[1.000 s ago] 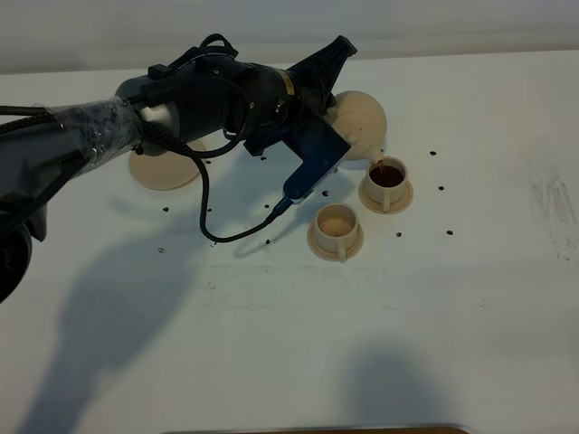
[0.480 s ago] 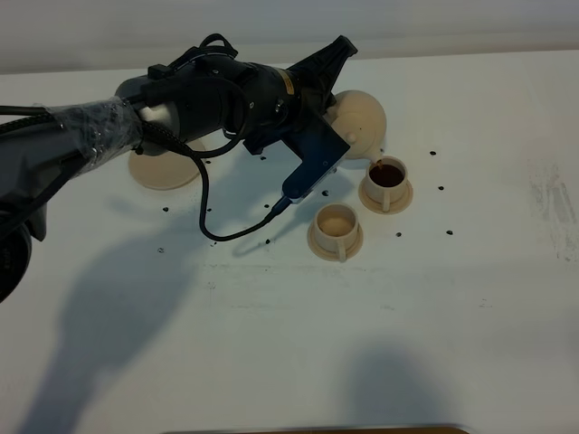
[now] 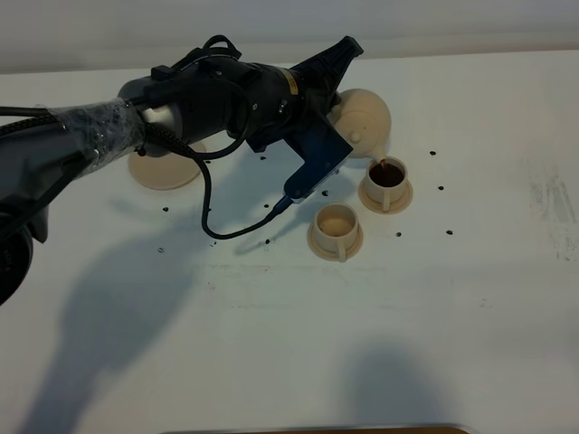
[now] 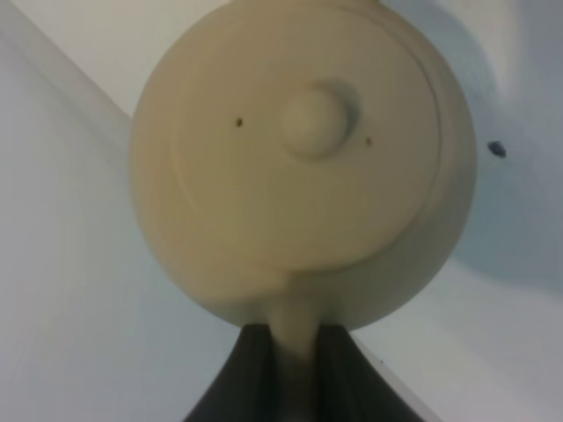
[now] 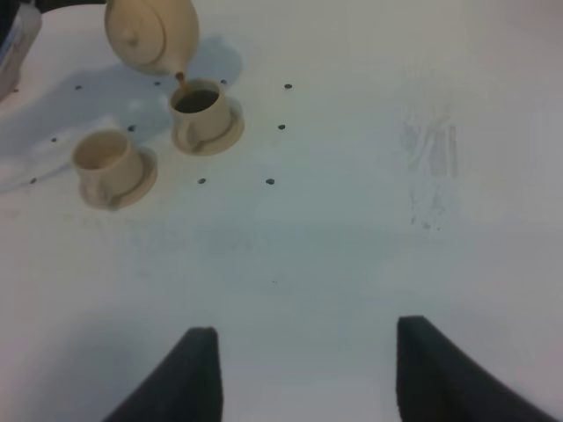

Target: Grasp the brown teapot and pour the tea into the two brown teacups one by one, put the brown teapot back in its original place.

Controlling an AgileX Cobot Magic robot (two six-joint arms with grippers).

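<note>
The brown teapot (image 3: 365, 122) hangs tilted above the table, its handle pinched in my shut left gripper (image 3: 336, 89). A thin stream of tea runs from its spout into the far teacup (image 3: 387, 181), which holds dark tea. The near teacup (image 3: 336, 228) looks empty. The wide flat saucer (image 3: 167, 170) lies bare to the left, partly under my arm. In the left wrist view the teapot (image 4: 299, 158) fills the frame, lid and knob toward the camera, its handle between the fingers (image 4: 255, 369). My right gripper (image 5: 308, 369) stands open, far from the teapot (image 5: 149, 31) and cups (image 5: 201, 110) (image 5: 106, 163).
Small dark specks (image 3: 441, 188) dot the white table (image 3: 407, 316) around the cups. A black cable (image 3: 206, 212) loops down from the left arm close to the tabletop. A faint smudge (image 5: 431, 167) marks the table to the right.
The left arm and teapot have shifted slightly right while the tea keeps flowing into the far cup. The cups and saucer have not moved.
</note>
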